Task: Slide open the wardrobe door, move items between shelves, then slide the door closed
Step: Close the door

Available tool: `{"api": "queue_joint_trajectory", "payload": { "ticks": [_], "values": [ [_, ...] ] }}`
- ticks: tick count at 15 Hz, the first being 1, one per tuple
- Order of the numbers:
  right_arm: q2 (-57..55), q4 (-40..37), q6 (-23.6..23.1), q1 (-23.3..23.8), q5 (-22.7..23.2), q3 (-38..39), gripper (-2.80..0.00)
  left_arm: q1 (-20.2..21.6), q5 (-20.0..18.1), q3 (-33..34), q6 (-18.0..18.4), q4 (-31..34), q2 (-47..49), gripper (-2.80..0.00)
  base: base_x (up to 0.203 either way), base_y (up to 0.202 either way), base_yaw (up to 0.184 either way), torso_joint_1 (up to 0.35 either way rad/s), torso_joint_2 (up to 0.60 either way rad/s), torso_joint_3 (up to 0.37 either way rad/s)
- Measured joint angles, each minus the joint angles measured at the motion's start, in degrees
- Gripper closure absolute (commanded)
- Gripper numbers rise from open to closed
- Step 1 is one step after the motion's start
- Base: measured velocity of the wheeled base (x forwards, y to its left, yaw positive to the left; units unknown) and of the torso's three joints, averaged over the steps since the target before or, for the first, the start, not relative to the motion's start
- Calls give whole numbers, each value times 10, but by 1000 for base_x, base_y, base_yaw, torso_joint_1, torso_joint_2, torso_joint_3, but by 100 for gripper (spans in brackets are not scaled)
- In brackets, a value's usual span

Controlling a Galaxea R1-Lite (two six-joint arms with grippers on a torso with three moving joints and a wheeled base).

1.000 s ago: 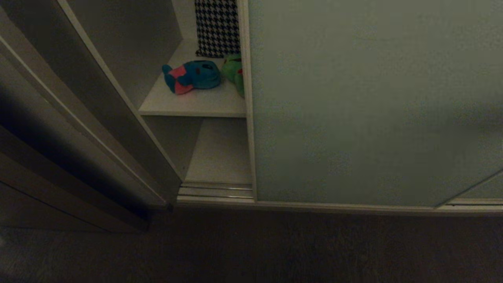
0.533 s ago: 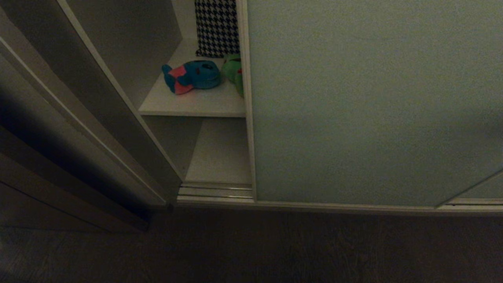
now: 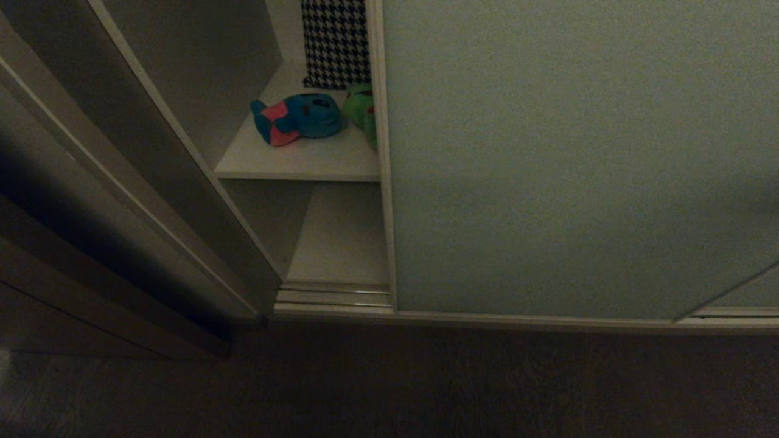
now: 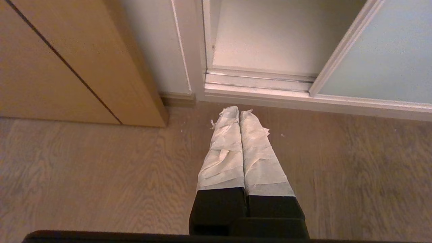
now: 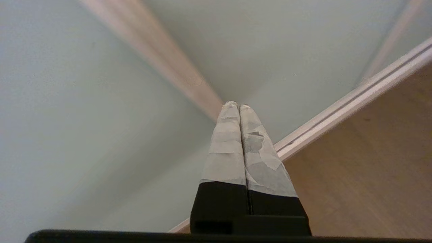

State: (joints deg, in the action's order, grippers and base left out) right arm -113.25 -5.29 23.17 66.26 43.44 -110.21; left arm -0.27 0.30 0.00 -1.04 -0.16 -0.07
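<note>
My right gripper has its taped fingers pressed together, empty, tips aimed at the sliding wardrobe door where a cream frame strip crosses it. My left gripper hangs parked, fingers pressed together, pointing down at the wood floor before the bottom track. In the head view the door leaves a gap at ten o'clock, where the blue toy and green frog lie on the upper shelf, the frog half hidden behind the door edge.
</note>
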Motion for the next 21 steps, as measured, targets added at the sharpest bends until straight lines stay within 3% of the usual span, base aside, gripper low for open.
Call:
{"api": "queue_joint_trajectory", "payload": {
  "ticks": [10, 21],
  "values": [
    [-27, 60, 0, -47, 0, 8, 0, 0, 0, 0, 0, 0, 0, 0, 0, 0, 0, 0, 0, 0],
    [-73, 148, 0, -49, -3, 7, 0, 0, 0, 0, 0, 0, 0, 0, 0, 0, 0, 0, 0, 0]
  ]
}}
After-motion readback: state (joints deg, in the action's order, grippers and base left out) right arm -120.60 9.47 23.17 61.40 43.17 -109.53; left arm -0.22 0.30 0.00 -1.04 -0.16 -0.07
